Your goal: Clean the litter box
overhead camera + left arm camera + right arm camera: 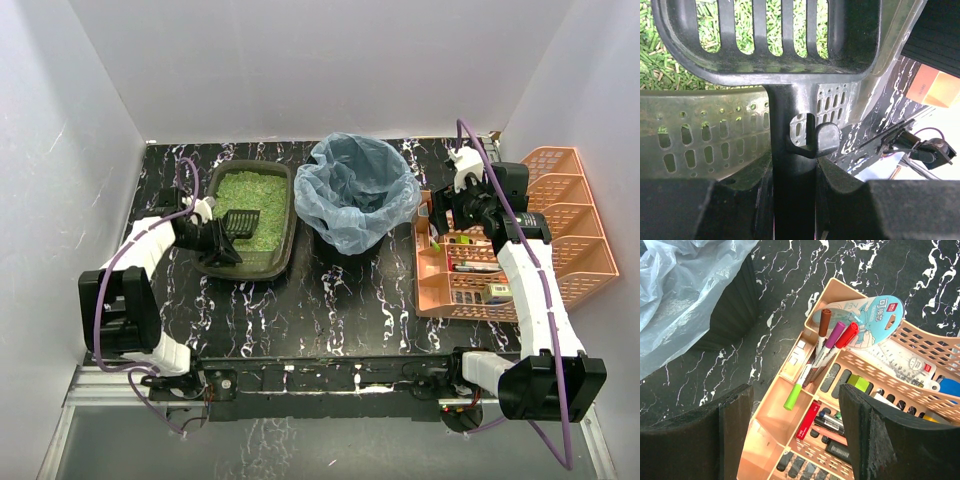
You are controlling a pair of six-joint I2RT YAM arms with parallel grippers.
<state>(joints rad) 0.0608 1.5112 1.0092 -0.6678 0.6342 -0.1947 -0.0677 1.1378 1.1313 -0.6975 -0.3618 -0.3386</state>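
On the black, white-veined marble-look table (330, 300), the left pincer (794, 200) is clamped narrow on the stiff handle of a black slotted plastic scoop (792, 165). The scoop's head sits over the green pellets just beyond. Whether it touches them cannot be told.

The shallow dark olive-green plastic litter box (290, 225) lies on the left half of the table, towards its far side, just beside the round bin lined with a translucent blue bag (395, 205).

The tray looks rigid and smooth. Its loose granular fill would likely make it heavy for its depth and apt to slide and spill if tipped. The raised rim along a long side seems the surest hold. The scoop is probably light and best kept by its handle.

Across the table, the right pincer (795, 430) hangs wide apart and empty above the orange slatted plastic organiser (767, 412), which is filled with pens.
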